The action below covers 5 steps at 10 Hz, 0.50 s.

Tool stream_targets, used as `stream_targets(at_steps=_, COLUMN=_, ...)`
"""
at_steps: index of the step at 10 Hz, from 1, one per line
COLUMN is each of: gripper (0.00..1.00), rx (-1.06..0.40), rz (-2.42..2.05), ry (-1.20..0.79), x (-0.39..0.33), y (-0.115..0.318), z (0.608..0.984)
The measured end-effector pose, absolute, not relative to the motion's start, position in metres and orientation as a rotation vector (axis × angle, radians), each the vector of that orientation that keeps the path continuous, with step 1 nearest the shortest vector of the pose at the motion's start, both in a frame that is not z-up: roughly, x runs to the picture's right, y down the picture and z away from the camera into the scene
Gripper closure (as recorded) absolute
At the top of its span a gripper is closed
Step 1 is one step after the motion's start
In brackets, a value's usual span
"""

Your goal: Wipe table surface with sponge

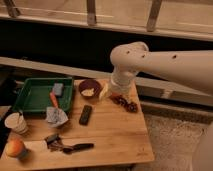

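The sponge [58,89], a small blue-grey block, lies in the far right corner of the green tray [30,97] at the table's back left. The light wooden table surface [115,135] fills the lower half of the camera view. My white arm reaches in from the right and bends down at the table's far edge. Its lower end, with the gripper [119,92], hangs between a brown bowl [90,88] and a reddish-brown pile [125,103], well right of the sponge. Nothing shows in the gripper.
A pale grey cloth wad [56,116] and a flat black bar [86,114] lie mid-table. A paper cup [15,122], an orange fruit [15,147] and a dark tool [75,146] sit at the front left. A yellow item [103,92] lies by the bowl.
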State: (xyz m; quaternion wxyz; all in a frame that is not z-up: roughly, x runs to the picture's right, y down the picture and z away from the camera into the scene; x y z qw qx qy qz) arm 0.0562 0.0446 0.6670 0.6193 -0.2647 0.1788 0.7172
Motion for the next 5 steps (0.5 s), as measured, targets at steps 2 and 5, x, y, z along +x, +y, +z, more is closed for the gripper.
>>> stream_targets(at_steps=2, gripper=0.2, rx=-0.612, rz=1.63, ry=0.398, x=0.055, y=0.039, z=0.669)
stream_targets(at_steps=5, gripper=0.2, rx=-0.614, rz=1.545, ry=0.34, x=0.018, y=0.014, z=0.68)
